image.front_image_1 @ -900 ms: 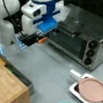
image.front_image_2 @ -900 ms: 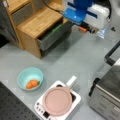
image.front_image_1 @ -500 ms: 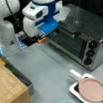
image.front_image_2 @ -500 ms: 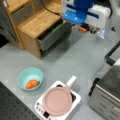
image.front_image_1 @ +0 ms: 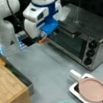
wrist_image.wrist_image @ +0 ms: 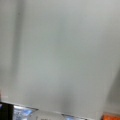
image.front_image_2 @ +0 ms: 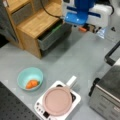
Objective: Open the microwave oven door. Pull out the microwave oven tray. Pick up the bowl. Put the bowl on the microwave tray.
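Your gripper [image.front_image_1: 42, 38] hangs above the tabletop [image.front_image_1: 54, 67] near the left end of the microwave oven door [image.front_image_1: 68, 42], which looks shut; its jaws are fully open. Approach the handle squarely, I judge. The bowl [image.front_image_2: 30, 78] waits well apart. The microwave oven tray is hidden, and the wrist view shows mostly blank grey.

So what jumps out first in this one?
The white-and-blue arm fills a front view's upper left, its claw low beside the oven's shut door. The teal bowl with orange food sits alone on the table, near the pink pan on a white induction cooker.
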Available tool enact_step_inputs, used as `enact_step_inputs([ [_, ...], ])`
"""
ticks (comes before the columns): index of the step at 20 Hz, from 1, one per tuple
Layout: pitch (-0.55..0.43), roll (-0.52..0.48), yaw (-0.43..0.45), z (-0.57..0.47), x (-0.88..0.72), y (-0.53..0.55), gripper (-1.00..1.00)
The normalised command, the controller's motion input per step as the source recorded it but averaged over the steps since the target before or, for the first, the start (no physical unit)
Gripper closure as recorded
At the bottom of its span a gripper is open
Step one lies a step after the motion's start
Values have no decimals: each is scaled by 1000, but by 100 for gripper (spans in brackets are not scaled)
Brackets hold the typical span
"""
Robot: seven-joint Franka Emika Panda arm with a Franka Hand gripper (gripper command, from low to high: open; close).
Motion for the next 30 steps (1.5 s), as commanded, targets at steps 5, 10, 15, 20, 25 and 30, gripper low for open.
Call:
enact_step_inputs([
  [5,159,265,-3,148,-110,109,-100],
  [10,113,222,-5,140,-130,137,-100],
  [15,77,168,-47,122,-151,215,-100],
  [20,78,140,-114,108,-124,346,-100],
  [25,75,90,-150,94,-84,402,-100],
  [30,77,67,-162,94,-70,403,-100],
])
